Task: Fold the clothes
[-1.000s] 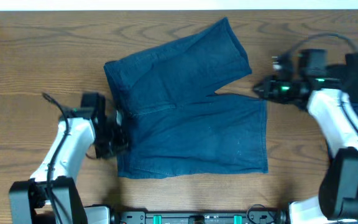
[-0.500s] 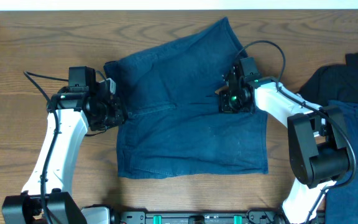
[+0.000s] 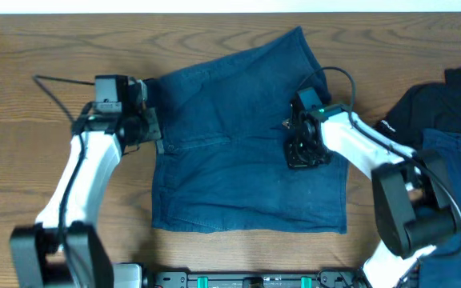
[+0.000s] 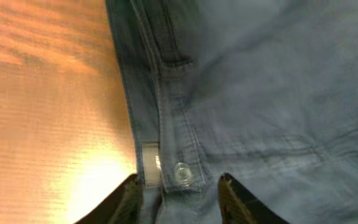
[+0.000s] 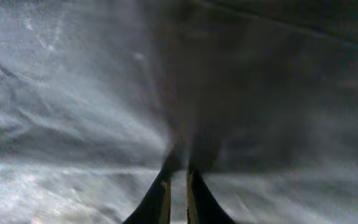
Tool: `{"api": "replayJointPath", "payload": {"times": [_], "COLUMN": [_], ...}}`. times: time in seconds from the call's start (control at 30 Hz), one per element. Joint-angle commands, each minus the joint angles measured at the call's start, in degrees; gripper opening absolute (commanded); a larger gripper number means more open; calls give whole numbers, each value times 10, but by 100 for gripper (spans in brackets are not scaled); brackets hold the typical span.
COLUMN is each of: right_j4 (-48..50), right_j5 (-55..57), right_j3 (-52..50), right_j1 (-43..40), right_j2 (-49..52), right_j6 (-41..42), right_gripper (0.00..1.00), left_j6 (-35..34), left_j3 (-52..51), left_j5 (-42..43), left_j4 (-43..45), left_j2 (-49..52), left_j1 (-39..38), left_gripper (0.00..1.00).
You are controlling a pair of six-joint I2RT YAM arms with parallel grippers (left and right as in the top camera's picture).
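Denim shorts [image 3: 246, 160], one pair, spread flat on wooden table [image 3: 46, 40], waistband toward the left arm. Left gripper [image 4: 179, 186]: fingers apart, raised above the waistband at the button [image 4: 182, 172]. Right gripper [image 5: 178, 183]: fingers pinched together on a ridge of the shorts' fabric near the crotch. Black top [image 3: 422, 104] and further denim [image 3: 458, 168] lie at the table's right edge.

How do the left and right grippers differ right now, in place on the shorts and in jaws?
The left gripper is at the waistband by the button; the right gripper is at the crotch, where the legs split. Left jaws stand apart, above the waistband; right jaws are nearly together, pinching or not I cannot tell. Only the right is low over the denim shorts.
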Motion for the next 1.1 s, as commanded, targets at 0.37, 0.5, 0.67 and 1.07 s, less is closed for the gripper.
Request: {"api": "replayJointPath", "payload": {"times": [0.37, 0.5, 0.67, 1.07], "right_j4": [187, 234, 298, 497], "right_j5": [42, 45, 47, -39], "right_j3": [-2, -2, -2, -2], "right_j1": [-12, -17, -40, -119], "right_j2": [-143, -118, -50, 128], "right_j6": [-6, -3, 38, 128], "right_gripper": [40, 40, 35, 20], "left_j6": [-32, -32, -32, -80], "left_j3": [3, 3, 3, 3], "left_j5": [-50, -50, -50, -50], "left_j4": [257, 287, 292, 291], "left_j2": [189, 197, 195, 159], "left_j1": [0, 0, 4, 45], "left_gripper": [49, 25, 6, 6]}}
